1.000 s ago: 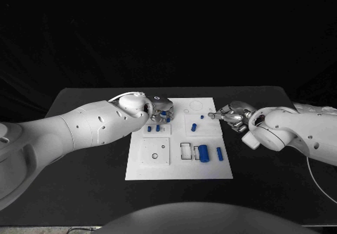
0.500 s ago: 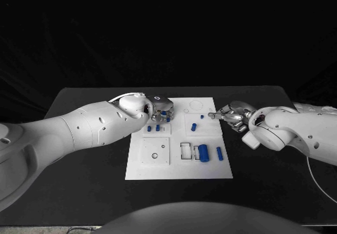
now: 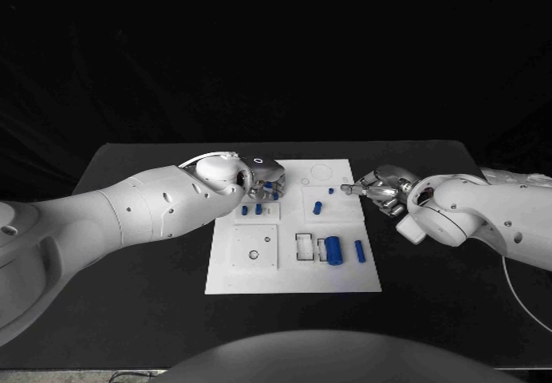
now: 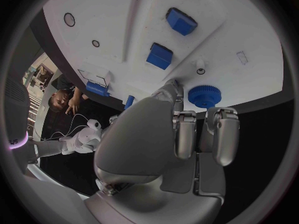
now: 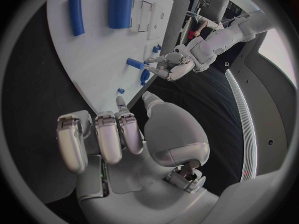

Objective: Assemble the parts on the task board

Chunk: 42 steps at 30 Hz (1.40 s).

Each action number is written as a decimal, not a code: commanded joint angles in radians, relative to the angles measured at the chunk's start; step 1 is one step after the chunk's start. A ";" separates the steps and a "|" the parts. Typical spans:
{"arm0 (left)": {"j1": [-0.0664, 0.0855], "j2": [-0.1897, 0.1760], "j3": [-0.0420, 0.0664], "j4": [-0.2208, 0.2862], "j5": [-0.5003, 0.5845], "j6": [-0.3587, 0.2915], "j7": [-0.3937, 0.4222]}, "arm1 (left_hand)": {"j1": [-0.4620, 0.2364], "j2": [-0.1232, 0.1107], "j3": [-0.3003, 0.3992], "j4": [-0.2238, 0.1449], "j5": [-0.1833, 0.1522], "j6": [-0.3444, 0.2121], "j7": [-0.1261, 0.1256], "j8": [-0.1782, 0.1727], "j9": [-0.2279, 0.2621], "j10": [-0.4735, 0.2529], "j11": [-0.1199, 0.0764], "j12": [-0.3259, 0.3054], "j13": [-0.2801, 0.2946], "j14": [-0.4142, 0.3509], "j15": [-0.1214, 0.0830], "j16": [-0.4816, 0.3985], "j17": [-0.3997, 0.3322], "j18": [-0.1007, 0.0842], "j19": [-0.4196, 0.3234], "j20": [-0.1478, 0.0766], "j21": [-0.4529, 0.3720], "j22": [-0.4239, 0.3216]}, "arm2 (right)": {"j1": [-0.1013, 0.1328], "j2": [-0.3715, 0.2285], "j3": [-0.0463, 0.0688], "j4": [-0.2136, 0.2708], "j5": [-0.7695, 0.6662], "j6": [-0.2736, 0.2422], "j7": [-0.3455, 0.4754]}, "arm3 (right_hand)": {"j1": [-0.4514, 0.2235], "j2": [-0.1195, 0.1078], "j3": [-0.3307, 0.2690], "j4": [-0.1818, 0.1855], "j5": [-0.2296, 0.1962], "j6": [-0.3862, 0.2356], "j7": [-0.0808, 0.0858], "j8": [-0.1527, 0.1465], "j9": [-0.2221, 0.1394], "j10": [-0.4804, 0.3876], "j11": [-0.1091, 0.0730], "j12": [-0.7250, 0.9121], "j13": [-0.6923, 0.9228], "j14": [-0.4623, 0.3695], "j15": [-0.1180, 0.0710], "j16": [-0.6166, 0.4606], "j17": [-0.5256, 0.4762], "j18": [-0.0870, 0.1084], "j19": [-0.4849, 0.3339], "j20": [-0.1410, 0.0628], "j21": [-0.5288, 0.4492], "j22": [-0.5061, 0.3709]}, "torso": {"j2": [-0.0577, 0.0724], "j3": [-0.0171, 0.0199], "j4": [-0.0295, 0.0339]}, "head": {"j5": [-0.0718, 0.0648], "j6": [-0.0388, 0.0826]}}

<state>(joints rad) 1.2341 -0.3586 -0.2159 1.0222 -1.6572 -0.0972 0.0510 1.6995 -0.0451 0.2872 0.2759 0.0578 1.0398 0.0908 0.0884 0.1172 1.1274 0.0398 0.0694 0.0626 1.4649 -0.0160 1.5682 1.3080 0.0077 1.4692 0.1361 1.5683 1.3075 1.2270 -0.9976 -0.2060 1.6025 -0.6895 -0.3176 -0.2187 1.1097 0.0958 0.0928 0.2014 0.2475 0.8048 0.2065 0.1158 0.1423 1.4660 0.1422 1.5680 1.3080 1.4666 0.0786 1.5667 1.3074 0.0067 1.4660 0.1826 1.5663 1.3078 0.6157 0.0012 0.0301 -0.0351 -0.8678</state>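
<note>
On the black desk (image 3: 138, 239) the white task board (image 3: 345, 275) carried blue parts: some stood upright near its far end, while a cylinder (image 3: 333, 250) and a bar (image 3: 360, 251) lay loose, suggesting assembly was unfinished. The left robot hand (image 3: 260, 185) was beside a blue gear (image 4: 205, 95); the right robot hand (image 3: 370, 190) was clenched, empty.

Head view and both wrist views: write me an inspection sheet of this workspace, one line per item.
Surface: black table, bare around the board.
Job's things: white task board lies mid-table; a large blue cylinder and a slim blue bar lie on its near right part; small blue parts stand further back; a blue gear sits by the left hand's fingers.
Clutter: nothing seen.
Hands: left hand over the board's far left part, right hand at its right edge; whether either holds anything cannot be told.
Cables: thin white cable on the left wrist.
Surroundings: dark backdrop.
</note>
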 commanded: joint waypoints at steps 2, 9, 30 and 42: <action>-0.003 0.004 -0.001 -0.001 -0.013 0.027 -0.001 | -0.011 -0.004 0.010 -0.003 0.000 0.020 -0.002 0.008 0.003 0.019 -0.002 0.006 0.001 0.106 0.004 0.003 0.263 -0.008 0.102 -0.003 0.002 0.263 | -0.001 0.001 0.000 0.000 -0.002 0.017 0.000 | -0.002 0.010 -0.005 0.003 0.006 0.002 0.011 0.004 0.002 0.105 0.004 0.003 0.263 0.104 0.007 0.004 0.263 -0.007 0.105 0.008 0.004 0.263 | 0.000 0.0006 -0.0007 | 0.000 0.000; -0.003 0.003 -0.001 -0.002 -0.028 0.021 -0.002 | -0.006 -0.012 0.017 -0.016 0.000 0.042 0.004 0.014 0.006 0.054 0.003 0.012 0.002 0.106 0.011 0.003 0.263 -0.008 0.102 -0.002 0.002 0.263 | -0.001 0.000 0.000 0.001 -0.002 0.018 0.000 | -0.002 0.010 -0.005 0.003 0.006 0.002 0.011 0.004 0.002 0.105 0.004 0.003 0.263 0.104 0.007 0.004 0.263 -0.007 0.105 0.008 0.004 0.263 | 0.001 0.0004 -0.0010 | 0.000 0.000; 0.003 -0.043 0.001 0.048 -0.034 -0.163 0.075 | -0.003 -0.016 0.027 -0.034 0.000 0.103 0.017 0.034 0.016 0.123 0.013 0.016 0.002 0.106 0.022 0.003 0.263 -0.008 0.102 -0.002 0.002 0.263 | -0.001 0.001 0.000 -0.003 -0.002 0.021 0.000 | -0.001 0.010 -0.005 0.003 0.006 0.002 0.011 0.004 0.002 0.105 0.004 0.003 0.263 0.104 0.007 0.004 0.263 -0.007 0.105 0.008 0.004 0.263 | -0.002 0.0003 0.0010 | -0.001 -0.003; 0.049 -0.113 0.003 0.122 0.023 -0.237 0.105 | -0.004 -0.020 0.030 -0.032 0.000 0.111 0.019 0.035 0.018 0.137 0.015 0.013 0.002 0.106 0.024 0.003 0.263 -0.008 0.102 -0.002 0.002 0.263 | -0.001 0.004 0.000 -0.008 -0.002 0.022 0.001 | -0.001 0.010 -0.005 0.003 0.006 0.002 0.011 0.004 0.002 0.105 0.004 0.003 0.263 0.104 0.007 0.004 0.263 -0.007 0.105 0.008 0.004 0.263 | -0.001 0.0008 0.0013 | 0.003 -0.001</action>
<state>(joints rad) 1.2805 -0.4697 -0.2131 1.1374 -1.6669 -0.2918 0.1280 1.6911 -0.0649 0.3160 0.2463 0.0546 1.1451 0.1102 0.1170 0.1340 1.2563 0.0537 0.0840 0.0628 1.4685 0.0017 1.5682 1.3075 0.0075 1.4692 0.1361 1.5683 1.3075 1.2270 -0.9949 -0.2060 1.5950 -0.6880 -0.3108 -0.2198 1.1097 0.0958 0.0899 0.2043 0.2475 0.8048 0.2065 0.1157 0.1431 1.4660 0.1422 1.5680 1.3076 1.4665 0.0786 1.5667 1.3081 0.0068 1.4660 0.1826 1.5663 1.3074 0.6148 0.0018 0.0307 -0.0312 -0.8682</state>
